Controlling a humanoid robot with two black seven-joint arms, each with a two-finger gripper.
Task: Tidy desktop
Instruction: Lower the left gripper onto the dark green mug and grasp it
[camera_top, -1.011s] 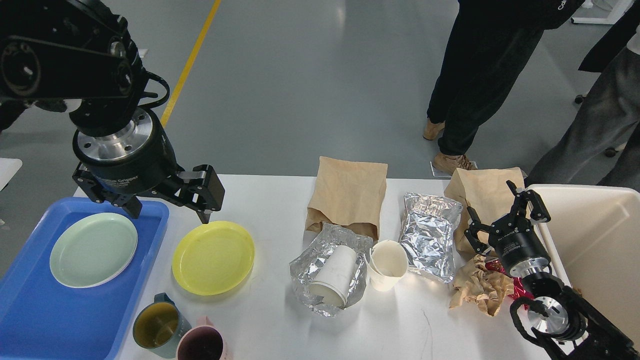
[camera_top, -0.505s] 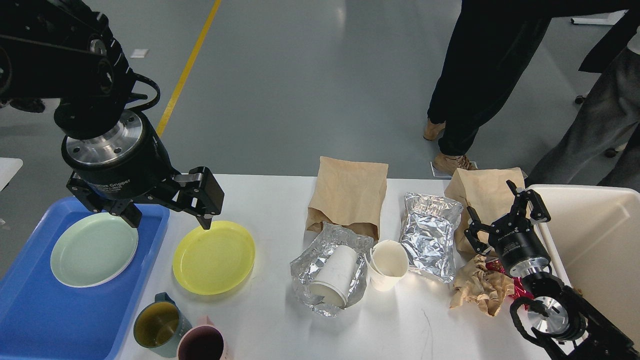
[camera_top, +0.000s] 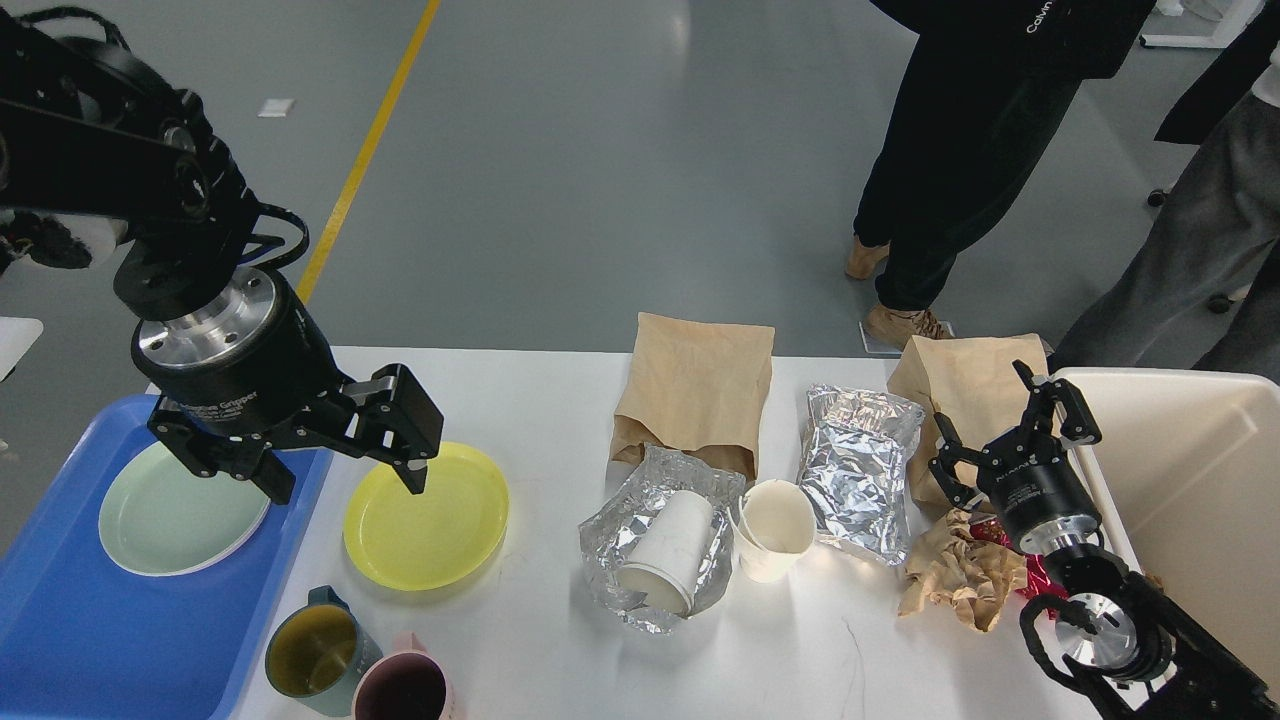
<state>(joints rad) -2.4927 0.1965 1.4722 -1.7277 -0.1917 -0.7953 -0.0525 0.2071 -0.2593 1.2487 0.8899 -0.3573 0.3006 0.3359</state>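
The white desktop (camera_top: 540, 640) carries a yellow plate (camera_top: 440, 525), two brown paper bags (camera_top: 695, 385), foil wrappers (camera_top: 860, 470), two paper cups (camera_top: 775, 530), crumpled brown paper (camera_top: 960, 575) and two mugs (camera_top: 310, 650). My left gripper (camera_top: 345, 483) is open, fingers pointing down, one fingertip over the yellow plate's left part and the other over the blue tray's right rim. My right gripper (camera_top: 1000, 425) is open and empty, above the right paper bag (camera_top: 960, 380) and the crumpled paper.
A blue tray (camera_top: 80, 640) at the left holds a pale green plate (camera_top: 170, 515). A cream bin (camera_top: 1190, 480) stands at the right. Two people (camera_top: 960, 150) stand beyond the table's far edge.
My left gripper has come down and slightly left, its fingers now lower over the yellow plate and the tray rim. The right arm has not moved.
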